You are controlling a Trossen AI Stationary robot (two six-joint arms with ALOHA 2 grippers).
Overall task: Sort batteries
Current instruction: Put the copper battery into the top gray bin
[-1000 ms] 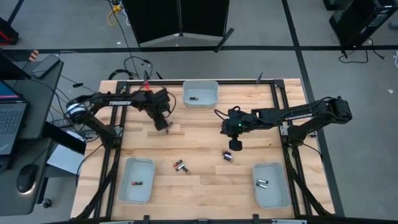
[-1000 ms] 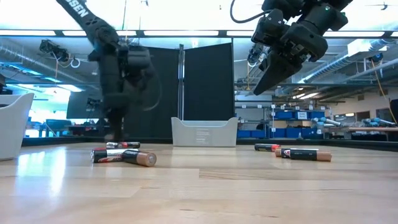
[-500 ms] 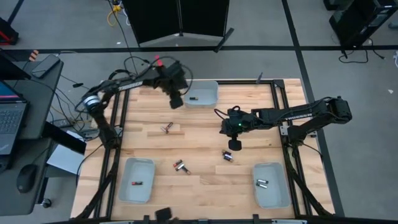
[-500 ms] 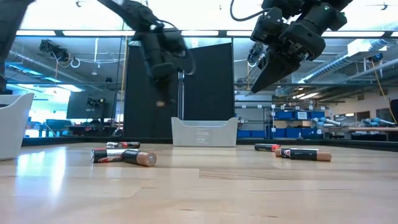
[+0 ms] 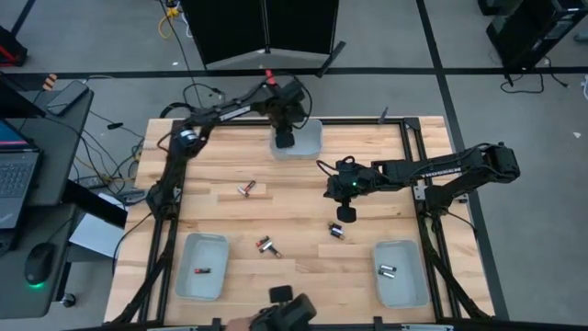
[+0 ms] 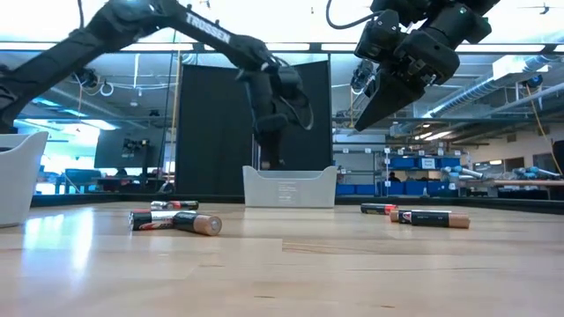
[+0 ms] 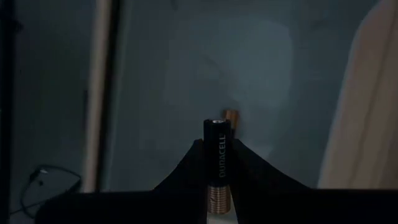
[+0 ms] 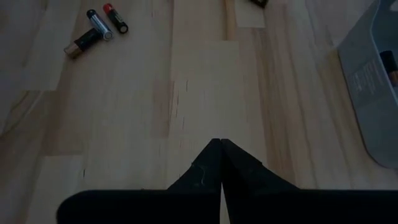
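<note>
From above, the left gripper (image 5: 285, 140) sits over the far tray (image 5: 310, 138), its body covering most of the tray's near-left part, so what lies inside is hidden here. The right gripper (image 5: 348, 214) hangs above mid-table, fingers pressed together on nothing. Loose batteries lie on the wood: two (image 5: 246, 188) left of centre, three nearer the front, another pair (image 5: 336, 230) just beside the right gripper. The front-left tray (image 5: 202, 267) holds a red-and-black cell (image 5: 201, 271); the front-right tray (image 5: 401, 273) holds two silver-grey cells (image 5: 387, 269). A dark object at the front edge is cut off and hard to identify.

At table level, the left gripper (image 6: 267, 157) hangs just above the far tray's (image 6: 290, 187) wall, tips in view. The right gripper (image 6: 366, 119) points down, closed to a wedge, well above the wood. Batteries (image 6: 174, 221) lie at left, more (image 6: 429, 217) at right.

Left wrist: the fingers (image 7: 186, 171) are clamped on a black Duracell battery (image 7: 216, 155), copper end buried between them. Beyond it a second cell (image 7: 232, 116) peeks out, mostly blocked, against the dim tray floor.

Right wrist: the fingers (image 8: 205, 168) meet, empty, over bare planks; three batteries (image 8: 99, 28) and part of another lie ahead, and a tray (image 8: 367, 81) is cut off by the edge.
</note>
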